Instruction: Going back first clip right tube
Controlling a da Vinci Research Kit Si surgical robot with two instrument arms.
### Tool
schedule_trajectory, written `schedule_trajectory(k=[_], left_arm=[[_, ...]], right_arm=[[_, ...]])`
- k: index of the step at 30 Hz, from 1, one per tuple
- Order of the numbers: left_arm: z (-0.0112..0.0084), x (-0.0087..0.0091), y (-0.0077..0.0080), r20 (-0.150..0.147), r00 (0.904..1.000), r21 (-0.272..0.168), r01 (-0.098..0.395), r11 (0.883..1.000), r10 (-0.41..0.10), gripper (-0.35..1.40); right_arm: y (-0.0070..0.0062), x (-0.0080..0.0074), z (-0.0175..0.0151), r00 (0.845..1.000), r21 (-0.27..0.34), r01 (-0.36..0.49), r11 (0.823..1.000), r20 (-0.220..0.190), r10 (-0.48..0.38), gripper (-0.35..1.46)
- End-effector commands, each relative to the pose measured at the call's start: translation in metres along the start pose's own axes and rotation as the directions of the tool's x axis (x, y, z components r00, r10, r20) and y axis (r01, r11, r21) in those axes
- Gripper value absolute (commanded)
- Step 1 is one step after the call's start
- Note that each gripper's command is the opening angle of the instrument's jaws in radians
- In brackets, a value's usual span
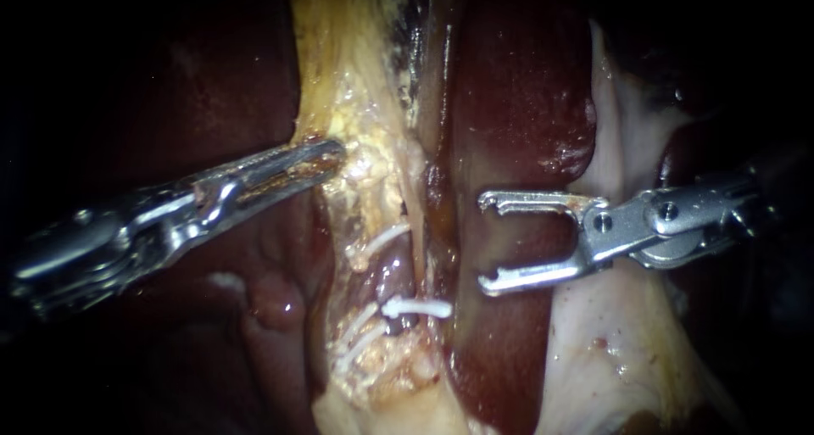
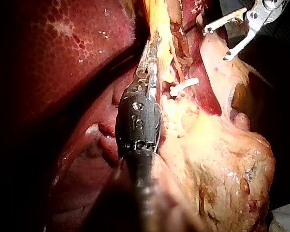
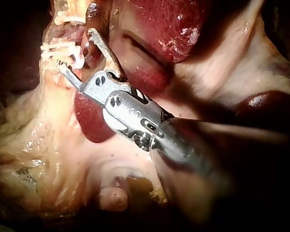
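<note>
Endoscope view: left instrument (image 1: 326,157), shaft entering from the left, jaws pressed together and pinching the edge of a strip of yellow fatty tissue (image 1: 348,79). Right instrument (image 1: 485,242), shaft entering from the right, jaws spread wide and empty, lying over a dark red liver lobe (image 1: 517,104). Below the left tip, several white clips cross the fatty strip. The foremost white clip (image 1: 417,307) sits across a dark reddish tube (image 1: 392,276), near the lower right jaw but apart from it. Which tube this is cannot be told. Pale membrane (image 1: 610,359) lies under the right shaft. Left wrist view: left instrument (image 2: 149,50) runs along the fatty tissue (image 2: 159,24), jaws closed on it. The white clip (image 2: 184,87) lies just beside them. The right instrument (image 2: 216,43) stands well ahead and to the side, its jaws agape. Right wrist view: right instrument (image 3: 75,48), jaws wide apart with nothing between them. One jaw is held clear of the liver lobe (image 3: 92,121). The other reaches close to the white clips (image 3: 55,47) on the fatty strip.
</note>
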Motion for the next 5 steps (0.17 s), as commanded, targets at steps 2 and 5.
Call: schedule_trajectory(k=[2,5], left_arm=[[-0.0001,0.0,0.0,0.0,1.0,0.0,0.0,1.0,0.0,-0.35],[-0.0001,0.0,0.0,0.0,1.0,0.0,0.0,1.0,0.0,-0.35]], right_arm=[[0.0,0.0,0.0,1.0,-0.001,0.005,1.0,-0.002,-0.005,0.6],[0.0001,0.0001,0.0,1.0,-0.002,0.01,1.0,-0.004,-0.01,0.6]])
